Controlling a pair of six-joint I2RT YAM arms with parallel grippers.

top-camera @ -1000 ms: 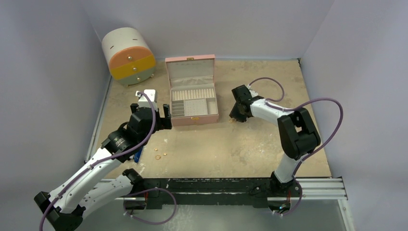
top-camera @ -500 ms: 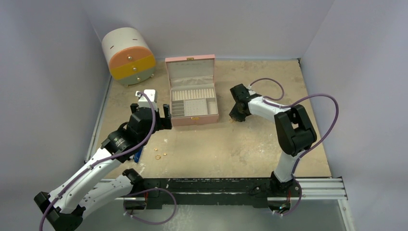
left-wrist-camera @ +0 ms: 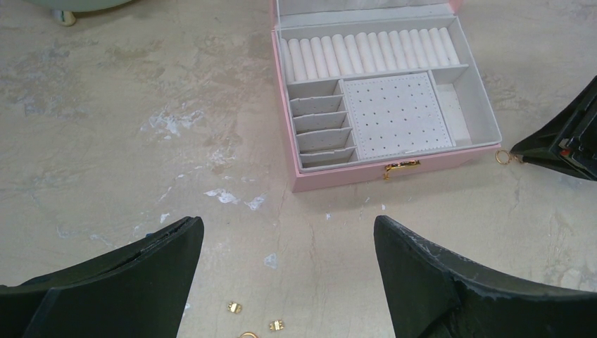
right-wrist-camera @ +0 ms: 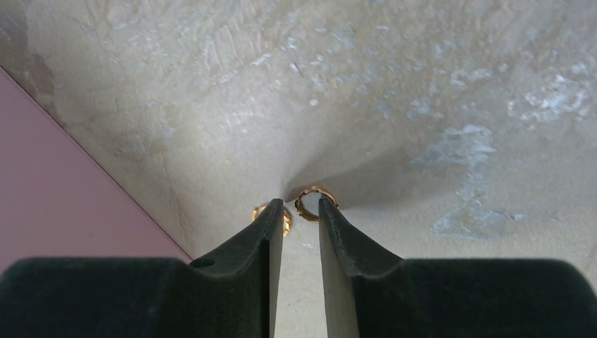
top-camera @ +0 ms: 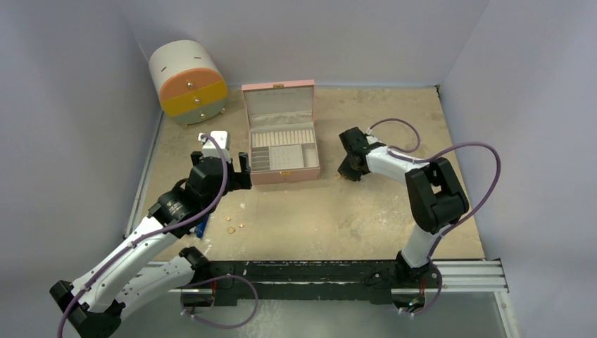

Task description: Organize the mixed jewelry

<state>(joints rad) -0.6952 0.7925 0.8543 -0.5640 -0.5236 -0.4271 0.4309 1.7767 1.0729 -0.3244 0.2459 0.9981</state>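
The table (top-camera: 338,211) looks the same as a moment ago. The round drawer box (top-camera: 189,81) sits in the far left corner. The pink box (top-camera: 281,151) stands open near the middle of the far edge. Neither one has moved.

The left arm (top-camera: 141,239) has not moved either. Its left tool (left-wrist-camera: 287,222) is spread wide open and holds nothing. It hangs over the table, pointing at the pink box.

The right arm (top-camera: 433,190) has shifted just a little. Its right tool (right-wrist-camera: 299,208) is down at the table, just beside the right side of the pink box. The two fingers have come closer together than they were a second ago. Only a thin gap is left, and nothing is pinched in it yet.

Two gold rings lie right at the finger tips. One gold ring (right-wrist-camera: 310,190) sits at the tip of one finger. The other ring (right-wrist-camera: 258,210) peeks out from behind the other finger. I think the tool is trying to pinch one of them, so it can go into the pink box.

A few more small gold bits (left-wrist-camera: 234,307) lie near the left arm, toward the near edge. They have not been touched.
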